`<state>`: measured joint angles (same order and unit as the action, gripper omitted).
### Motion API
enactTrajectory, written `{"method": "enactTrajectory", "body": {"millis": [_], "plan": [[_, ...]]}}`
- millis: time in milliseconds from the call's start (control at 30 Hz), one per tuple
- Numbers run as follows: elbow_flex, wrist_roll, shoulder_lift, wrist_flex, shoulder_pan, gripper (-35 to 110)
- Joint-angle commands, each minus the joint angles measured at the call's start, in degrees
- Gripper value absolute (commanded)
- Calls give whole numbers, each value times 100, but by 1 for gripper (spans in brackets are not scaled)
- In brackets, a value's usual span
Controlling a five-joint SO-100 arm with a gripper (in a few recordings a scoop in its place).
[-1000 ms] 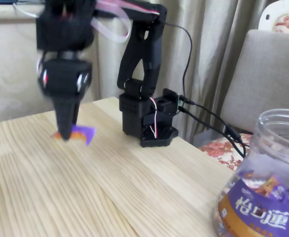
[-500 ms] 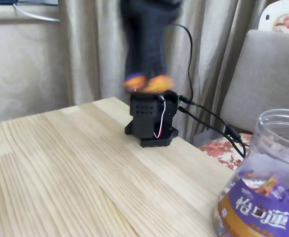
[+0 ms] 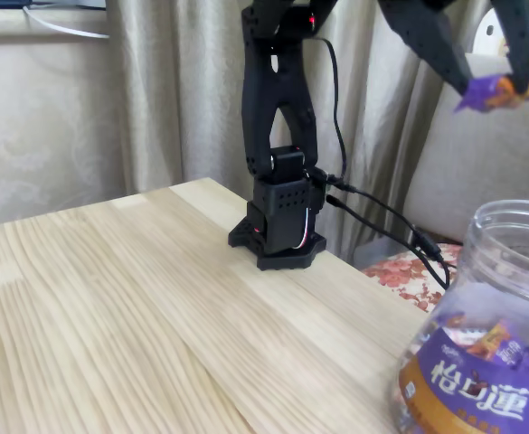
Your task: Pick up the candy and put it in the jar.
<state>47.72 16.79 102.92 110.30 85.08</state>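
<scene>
So the gripper is up in the top right of the fixed view, fingers spread into a fairly wide V, and the candy sits right at the tips. It looks stuck against the right-hand finger more than properly squeezed, since the left finger's tip only just meets the wrapper's purple end, so I honestly can't tell how firm the hold is. Purple wrapper with the orange bit poking out to the right.

It's hanging in the air well above the jar, roughly over its open mouth. The jar stands at the bottom right, partly cut off by the frame edge, purple label with white characters and mixed sweets showing through the wall.

Arm base is sitting near the back edge of the wooden table, cables trailing off to the right, curtain behind
</scene>
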Motion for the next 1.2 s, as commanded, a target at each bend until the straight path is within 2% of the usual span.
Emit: {"method": "enactTrajectory", "body": {"millis": [0, 400, 833, 867, 967, 1167], "plan": [[-272, -79, -97, -255, 18, 0], [79, -721, -413, -923, 466, 0], [1837, -888, 9, -2083, 378, 0], [1925, -861, 35, -2083, 352, 3], [2241, -800, 211, -2127, 255, 23], [2646, -589, 615, -2153, -9, 33]]}}
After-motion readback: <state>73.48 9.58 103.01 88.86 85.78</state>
